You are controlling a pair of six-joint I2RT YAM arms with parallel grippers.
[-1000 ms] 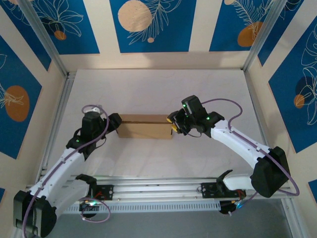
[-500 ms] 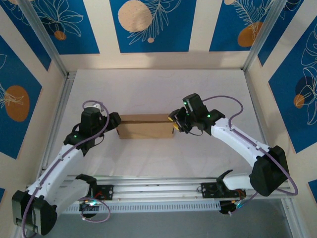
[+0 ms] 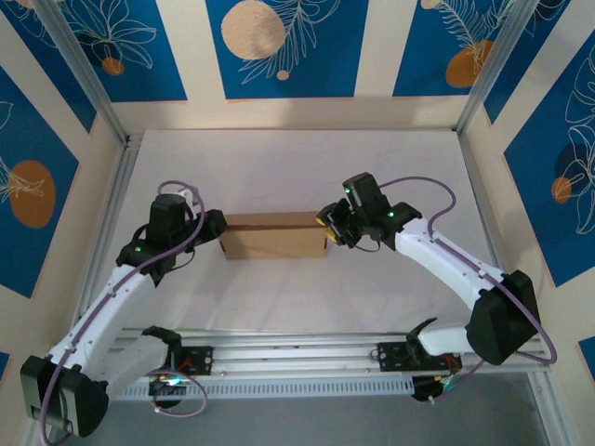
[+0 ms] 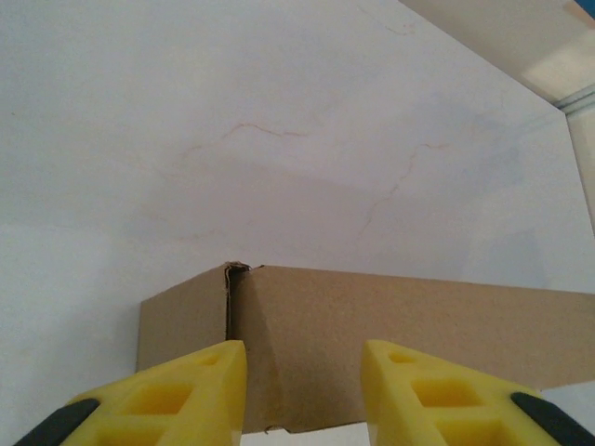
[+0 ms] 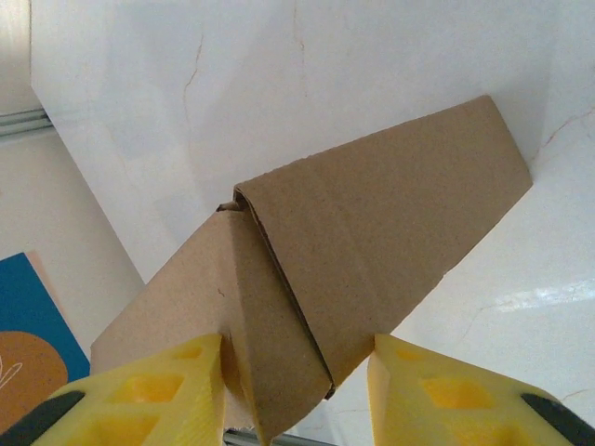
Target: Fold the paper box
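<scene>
The paper box (image 3: pixel 274 238) is held up folded into a shallow brown rectangle above the middle of the white table. My left gripper (image 3: pixel 217 232) is at its left end. In the left wrist view the yellow fingers (image 4: pixel 191 390) stand apart in front of the paper box (image 4: pixel 372 325), near its corner seam, with the cardboard face showing across the gap. My right gripper (image 3: pixel 327 232) is at the right end. There the paper box (image 5: pixel 372 223) pokes an end corner between the right gripper (image 5: pixel 297 372), and both yellow fingers (image 5: pixel 158 390) touch cardboard.
Aluminium rails (image 3: pixel 297 358) run along the near edge between the arm bases. Metal frame posts (image 3: pixel 112 214) and blue patterned walls (image 3: pixel 279 46) close in the table (image 3: pixel 297 163) at the left, back and right. Bare table lies behind and in front of the box.
My left gripper's jaws have narrowed and its wrist has shifted slightly away at the box's left end. The right gripper and the box have stayed put.
</scene>
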